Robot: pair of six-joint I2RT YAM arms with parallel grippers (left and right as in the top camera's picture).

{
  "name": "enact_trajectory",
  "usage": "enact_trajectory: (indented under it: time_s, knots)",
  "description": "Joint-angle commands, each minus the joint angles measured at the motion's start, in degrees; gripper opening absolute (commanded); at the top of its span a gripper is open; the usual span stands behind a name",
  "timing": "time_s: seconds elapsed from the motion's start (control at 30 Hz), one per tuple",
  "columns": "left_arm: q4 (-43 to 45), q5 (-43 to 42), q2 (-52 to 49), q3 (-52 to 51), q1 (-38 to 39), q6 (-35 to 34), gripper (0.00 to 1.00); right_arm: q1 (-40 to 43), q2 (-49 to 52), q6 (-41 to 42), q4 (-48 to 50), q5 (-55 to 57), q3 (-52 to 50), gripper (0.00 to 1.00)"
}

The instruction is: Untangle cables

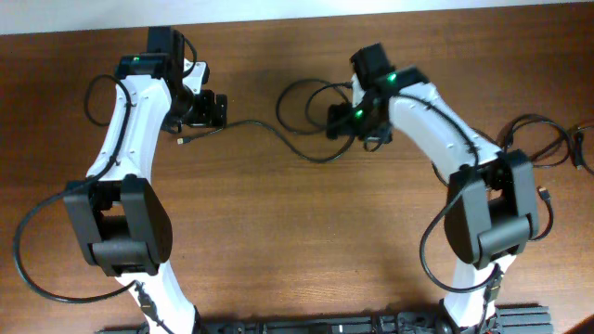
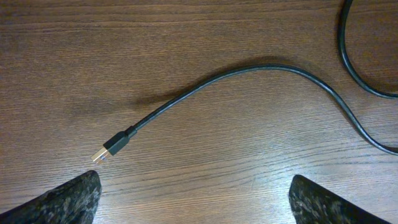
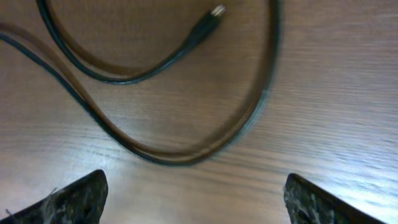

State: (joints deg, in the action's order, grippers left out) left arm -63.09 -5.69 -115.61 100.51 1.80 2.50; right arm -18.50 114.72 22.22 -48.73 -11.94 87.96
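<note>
A brown wooden surface (image 1: 297, 232) fills the overhead view. Two white-and-black arms rise from the bottom edge, the left arm (image 1: 125, 139) up the left side and the right arm (image 1: 436, 130) up the right (each shows a small green light near its wrist). Between them, in the upper middle, a black cable (image 1: 255, 122) runs in a wave from beside the left hand (image 1: 215, 109) to loose loops under the right hand (image 1: 340, 121). More cables (image 1: 548, 139) lie bunched at the right edge, well apart from both hands. The left hand is spread wide and pinches nothing. In its wrist view the fingers (image 2: 74, 199) sit in the lower corners, and the cable's gold-tipped plug (image 2: 112, 149) lies on the wood just above the left one. The right hand is spread too and is empty, above a loop (image 3: 174, 158) and a second plug (image 3: 208, 22) at the top of its view.
</note>
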Motion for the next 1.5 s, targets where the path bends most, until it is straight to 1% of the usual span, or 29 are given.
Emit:
enact_trajectory:
  time_s: [0.0, 0.1, 0.2, 0.27, 0.33, 0.43, 0.53, 0.83, 0.9, 0.93, 0.97, 1.0, 1.37, 1.47]
  knots:
    - [-0.04, 0.57, 1.86, 0.59, -0.09, -0.39, 0.98, -3.54, 0.20, 5.73, 4.09, 4.94, -4.74, 0.89]
    - [-0.04, 0.55, 1.86, 0.59, 0.07, -0.39, 0.98, -6.38, 0.20, 11.56, 7.50, 13.20, -8.35, 0.88]
    - [-0.07, 0.55, 1.86, 0.59, 0.07, -0.39, 0.97, -7.82, 0.20, 15.30, 8.79, 18.34, -9.62, 0.88]
    - [-0.11, 0.55, 1.86, 0.59, 0.07, -0.39, 0.98, -8.13, 0.20, 15.91, 9.79, 18.91, -9.70, 0.78]
    - [-0.22, 0.52, 1.86, 0.59, 0.07, -0.39, 0.97, -8.11, 0.20, 16.28, 10.34, 18.91, -9.70, 0.73]
    - [-0.63, 0.55, 1.86, 0.59, 0.07, -0.39, 0.98, -8.13, 0.20, 16.28, 10.64, 18.91, -9.75, 0.72]
    - [-0.68, 0.55, 1.86, 0.59, 0.07, -0.39, 0.98, -8.11, 0.22, 18.99, 10.71, 18.88, -10.36, 0.72]
    - [-0.68, 0.39, 1.86, 0.59, 0.07, -0.39, 0.97, -8.13, 0.22, 19.02, 13.66, 19.28, -12.72, 0.72]
    - [-0.68, 0.37, 1.86, 0.59, 0.07, -0.39, 0.97, -8.11, 0.22, 19.02, 13.64, 19.34, -12.76, 0.66]
    - [-0.68, 0.39, 1.86, 0.59, 0.07, -0.39, 0.97, -8.13, 0.22, 19.02, 13.60, 19.34, -12.79, 0.62]
    - [-0.70, 0.37, 1.86, 0.59, 0.07, -0.39, 0.97, -8.13, 0.22, 19.02, 13.40, 19.34, -12.83, 0.55]
    - [-0.79, 0.39, 1.86, 0.59, 0.07, -0.39, 0.97, -8.13, 0.22, 19.02, 13.16, 19.34, -12.87, 0.53]
    - [-1.07, 0.37, 1.86, 0.59, 0.07, -0.39, 0.96, -8.13, 3.28, 19.02, 10.64, 20.11, -13.94, 0.52]
    - [-1.07, 0.37, 1.86, 0.59, 0.07, -0.39, 0.96, -8.11, 3.41, 18.99, 10.29, 20.06, -13.97, 0.43]
